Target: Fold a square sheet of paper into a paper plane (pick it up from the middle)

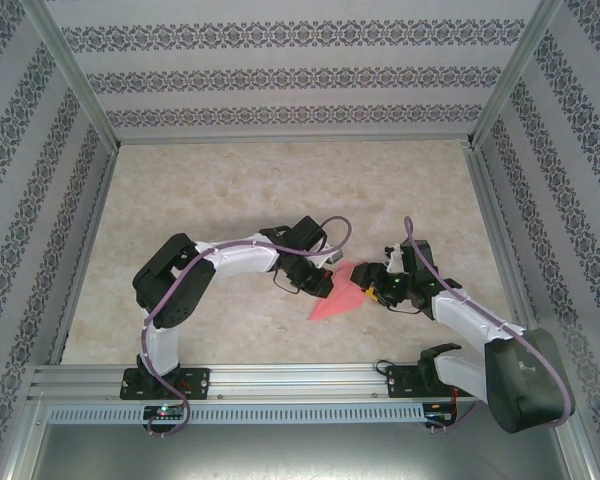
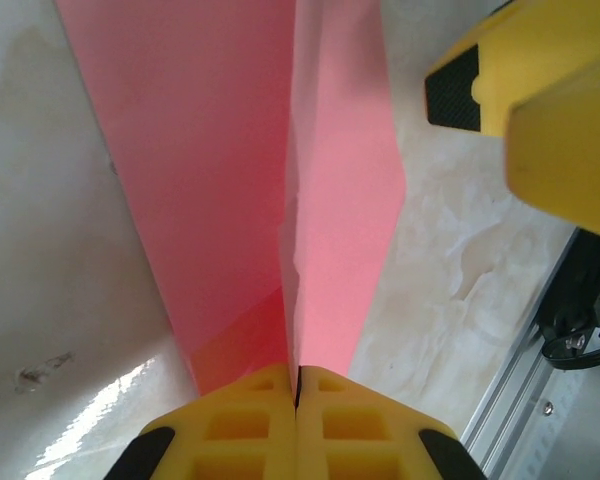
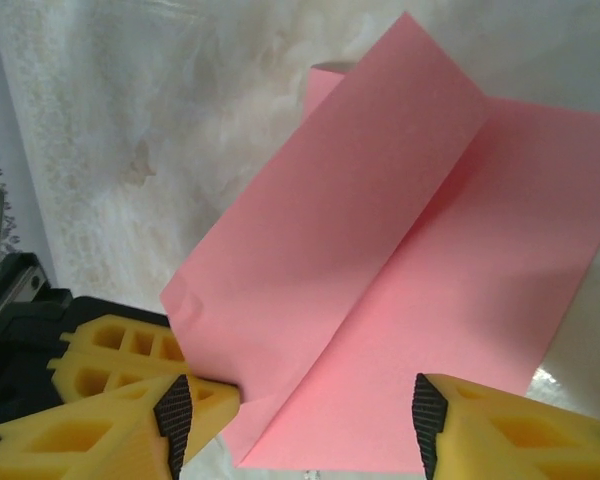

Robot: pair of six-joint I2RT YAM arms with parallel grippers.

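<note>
The pink-red sheet of paper (image 1: 340, 296) is folded into a pointed shape lying between the two grippers at the table's middle. In the left wrist view it has a raised lengthwise ridge with two flaps (image 2: 230, 180) spreading from it. My left gripper (image 2: 298, 385) is shut on that ridge at one end of the paper; in the top view it (image 1: 321, 283) sits at the paper's upper left. My right gripper (image 3: 302, 415) is open, its fingers (image 3: 180, 415) wide either side of the folded paper (image 3: 380, 280). From above it (image 1: 372, 291) is at the paper's right edge.
The marbled table (image 1: 230, 190) is walled by patterned panels on three sides. An aluminium rail (image 1: 280, 378) with the arm bases runs along the near edge. The right gripper's yellow fingers (image 2: 540, 100) show close by in the left wrist view.
</note>
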